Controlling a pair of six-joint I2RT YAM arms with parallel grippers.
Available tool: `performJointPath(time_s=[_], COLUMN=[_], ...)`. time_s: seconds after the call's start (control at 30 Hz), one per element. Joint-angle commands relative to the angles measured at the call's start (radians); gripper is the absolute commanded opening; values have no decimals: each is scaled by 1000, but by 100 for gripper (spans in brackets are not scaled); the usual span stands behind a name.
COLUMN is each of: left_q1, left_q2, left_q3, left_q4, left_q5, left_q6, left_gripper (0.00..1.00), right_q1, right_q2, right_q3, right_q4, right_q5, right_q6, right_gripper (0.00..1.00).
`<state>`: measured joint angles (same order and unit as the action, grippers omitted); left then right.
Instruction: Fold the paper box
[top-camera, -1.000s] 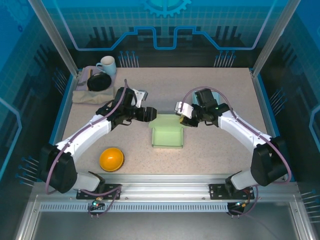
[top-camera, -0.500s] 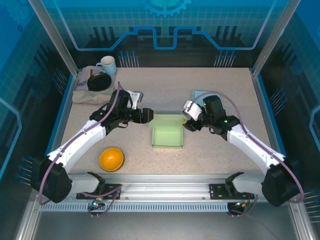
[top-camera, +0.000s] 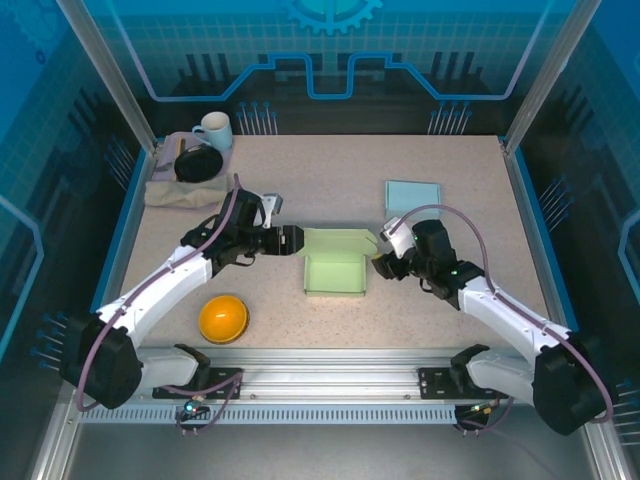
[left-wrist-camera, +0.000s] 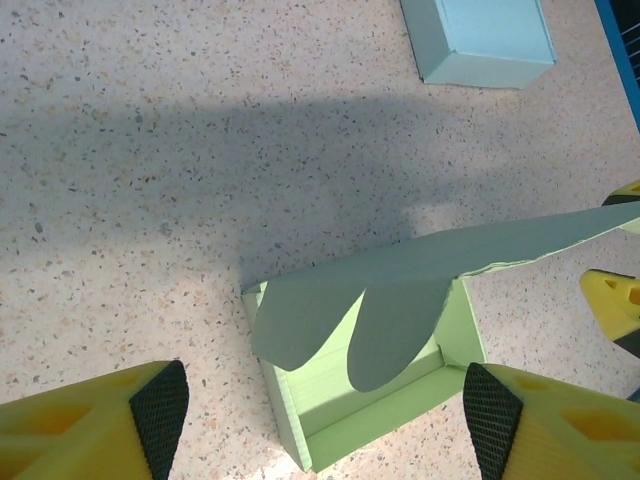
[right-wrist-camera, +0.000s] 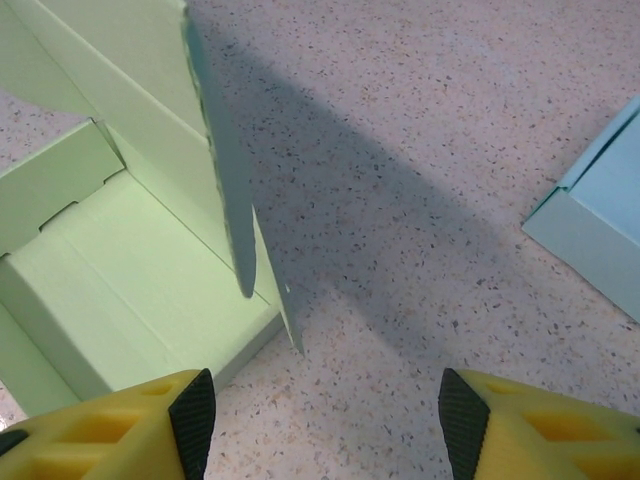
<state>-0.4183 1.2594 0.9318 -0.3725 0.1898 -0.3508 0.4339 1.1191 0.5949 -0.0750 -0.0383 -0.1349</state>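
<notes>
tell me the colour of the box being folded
The paper box is light green, clearest in the top view.

Pale green paper box (top-camera: 335, 272) at table centre, tray open upward, lid flap (left-wrist-camera: 420, 270) raised along far edge, unfolded.

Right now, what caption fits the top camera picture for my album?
The left gripper and right gripper hover open on either side of a green paper box with its lid up.

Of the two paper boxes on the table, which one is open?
The green box at centre: its lid flap stands up and the inside shows. The pale blue box, far right, is closed.
</notes>
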Motion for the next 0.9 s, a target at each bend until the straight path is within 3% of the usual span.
performJointPath(time_s=[0.0, 0.43, 0.53, 0.67, 0.87], left_q1=[-5, -5, -5, -6, -7], left_q2=[-28, -20, -15, -5, 25], left_q3=[-22, -29, -34, -48, -49], left_q4=[-7, 5, 13, 40, 110], left_q5=[25, 45, 52, 67, 93], left_q6=[-32, -51, -53, -69, -114], left_gripper=[76, 76, 76, 76, 78], right_q1=[13, 47, 59, 65, 82], right_q2=[27, 147, 160, 167, 163], right_q3=[4, 87, 94, 97, 88], right_q4=[86, 83, 88, 94, 102], right_q5=[-42, -51, -41, -48, -76], right_q6=[-17, -34, -33, -44, -123], right_gripper=[62, 52, 40, 13, 1])
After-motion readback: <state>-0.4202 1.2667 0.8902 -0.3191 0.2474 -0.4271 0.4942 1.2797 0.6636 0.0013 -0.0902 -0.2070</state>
